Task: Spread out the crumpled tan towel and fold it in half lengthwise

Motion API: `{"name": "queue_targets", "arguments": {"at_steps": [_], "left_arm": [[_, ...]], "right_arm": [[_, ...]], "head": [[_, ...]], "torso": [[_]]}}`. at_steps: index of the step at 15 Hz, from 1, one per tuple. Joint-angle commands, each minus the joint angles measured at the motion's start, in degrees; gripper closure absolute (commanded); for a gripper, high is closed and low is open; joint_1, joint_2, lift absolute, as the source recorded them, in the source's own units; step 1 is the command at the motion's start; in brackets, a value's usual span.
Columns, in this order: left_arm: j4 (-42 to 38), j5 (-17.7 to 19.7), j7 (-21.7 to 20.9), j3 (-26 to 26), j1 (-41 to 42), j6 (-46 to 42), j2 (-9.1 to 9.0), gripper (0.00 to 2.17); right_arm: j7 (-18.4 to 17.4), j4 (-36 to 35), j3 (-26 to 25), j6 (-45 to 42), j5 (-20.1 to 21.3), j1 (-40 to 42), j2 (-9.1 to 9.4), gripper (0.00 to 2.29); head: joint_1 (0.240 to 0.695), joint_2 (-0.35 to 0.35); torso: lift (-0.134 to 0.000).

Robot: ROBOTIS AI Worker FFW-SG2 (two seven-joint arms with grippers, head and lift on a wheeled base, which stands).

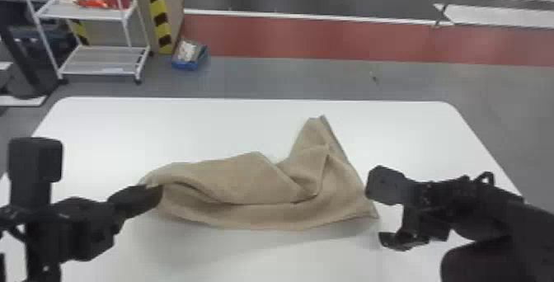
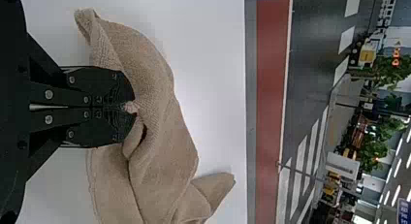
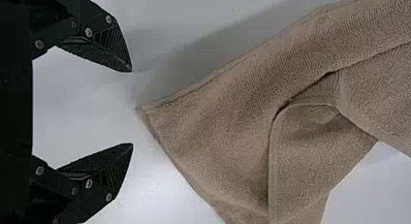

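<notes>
On the left, the robot's left pincer point(image 1: 154, 190) is closed on a pinch of the tan towel point(image 1: 255, 182), at the towel's left end. From there the towel stretches across the middle of the white counter point(image 1: 206, 130), crumpled, with a fold lying along it and overlapping creases toward its right part. One peak of cloth points to the far edge; another corner points right, toward the robot. Just beside that corner, on the right, the right pincer point(image 1: 373, 215) stands wide and empty, its two black fingers point(image 3: 109, 44) apart.
</notes>
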Motion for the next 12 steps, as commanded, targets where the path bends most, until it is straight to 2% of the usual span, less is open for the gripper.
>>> {"name": "queue_targets", "arguments": {"at_steps": [1,2,3,5,7,10,11,12], "left_arm": [[-1.54,0.03,-1.51,0.25,1.26,-0.41,0.00,0.60],[-2.42,0.03,-2.04,0.43,1.88,-0.41,0.00,0.15],[-2.69,0.03,-2.04,0.69,1.97,-0.41,0.00,0.11],[-2.69,-1.90,-0.99,0.69,1.97,-0.41,0.09,0.10],[-1.54,-4.19,-0.02,0.69,1.88,-2.52,1.06,0.10],[0.21,-4.19,-0.19,2.98,1.44,-2.88,1.23,0.10],[0.30,-3.39,-0.46,3.77,1.61,-2.88,1.23,0.10],[0.48,-2.52,-0.37,4.47,1.88,-2.88,1.23,0.10]], "right_arm": [[0.19,0.01,-1.49,0.35,-1.18,-0.16,0.18,0.41],[0.19,-0.61,-3.68,0.52,-2.41,-0.16,0.27,0.41],[0.19,-1.14,-6.32,0.70,-4.08,-0.16,0.53,0.41],[0.19,-3.60,-11.77,0.88,-6.98,-0.16,0.62,0.41],[0.19,-4.74,-16.16,0.88,-7.60,-0.16,0.62,0.41],[0.19,-5.00,-23.19,2.11,-9.71,-0.34,0.62,0.41],[-1.23,-5.79,-25.74,5.62,-11.99,-0.34,0.71,0.39],[-6.86,-5.79,-27.94,8.96,-14.10,-0.34,1.15,0.30]], "head": [[0.695,-0.102],[0.695,-0.105],[0.695,-0.120],[0.695,-0.140],[0.695,-0.154],[0.695,-0.185],[0.695,-0.194],[0.695,-0.214]], "torso": [[-0.124],[-0.124],[-0.124],[-0.124],[-0.124],[-0.124],[-0.124],[-0.124]]}}
